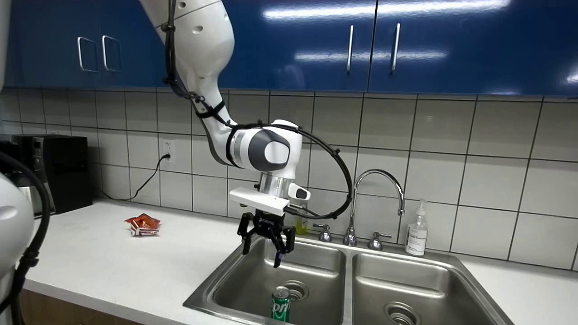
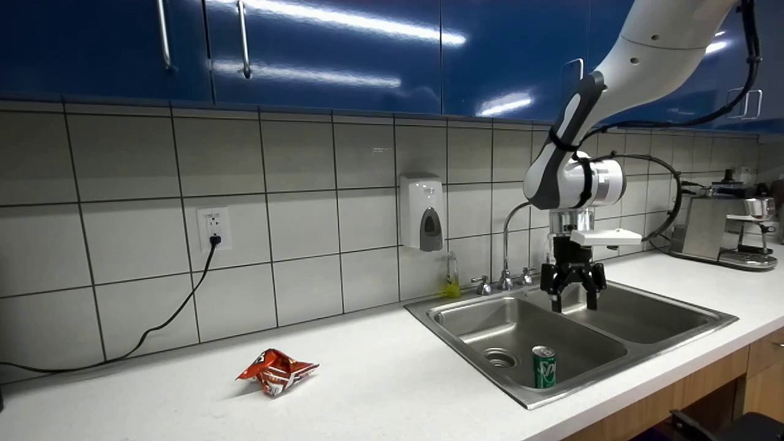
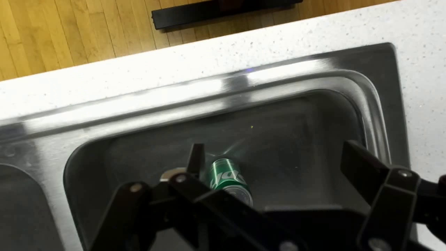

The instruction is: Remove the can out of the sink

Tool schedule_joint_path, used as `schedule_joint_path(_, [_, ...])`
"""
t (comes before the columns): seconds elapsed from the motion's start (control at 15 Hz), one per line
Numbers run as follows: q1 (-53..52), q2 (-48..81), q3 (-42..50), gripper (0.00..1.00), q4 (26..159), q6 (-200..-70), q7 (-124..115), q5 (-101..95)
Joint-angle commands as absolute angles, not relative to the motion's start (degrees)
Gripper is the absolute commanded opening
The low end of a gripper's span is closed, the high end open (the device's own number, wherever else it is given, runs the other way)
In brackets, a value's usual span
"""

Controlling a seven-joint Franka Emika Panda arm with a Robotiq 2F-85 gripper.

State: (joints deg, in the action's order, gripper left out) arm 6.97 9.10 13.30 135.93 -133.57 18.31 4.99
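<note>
The green can (image 1: 281, 308) stands upright in a basin of the steel sink (image 1: 347, 289), near the front wall and beside the drain. It shows also in an exterior view (image 2: 544, 370) and the wrist view (image 3: 226, 174), where a gripper finger hides part of it. The sink rim shows there too (image 3: 379, 101), and in an exterior view (image 2: 468, 352). My gripper (image 1: 261, 258) is open and empty, pointing down, well above the can and farther back over the sink. It also shows here (image 2: 574, 306). In the wrist view, the can appears near the left finger of the gripper (image 3: 274, 153).
A chrome faucet (image 1: 354, 212) and handles rise at the sink's back edge. A white soap bottle (image 1: 416, 237) stands beside them. A yellow-green bottle (image 2: 452, 282) stands near a wall dispenser (image 2: 422, 211). A red packet (image 2: 275, 370) lies on the counter. Blue cabinets (image 1: 298, 40) hang above.
</note>
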Motion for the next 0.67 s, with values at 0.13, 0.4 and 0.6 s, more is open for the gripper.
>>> schedule_joint_path(0.13, [10.5,17.5,9.5,1.00,132.2,-139.3,21.0,7.0])
schedule_joint_path(0.4, [11.3,22.7,7.4,1.00,129.3,-142.8,20.0,6.2])
schedule_joint_path(0.6, [11.8,26.5,6.2,1.00,126.8,-145.6,19.4,5.5])
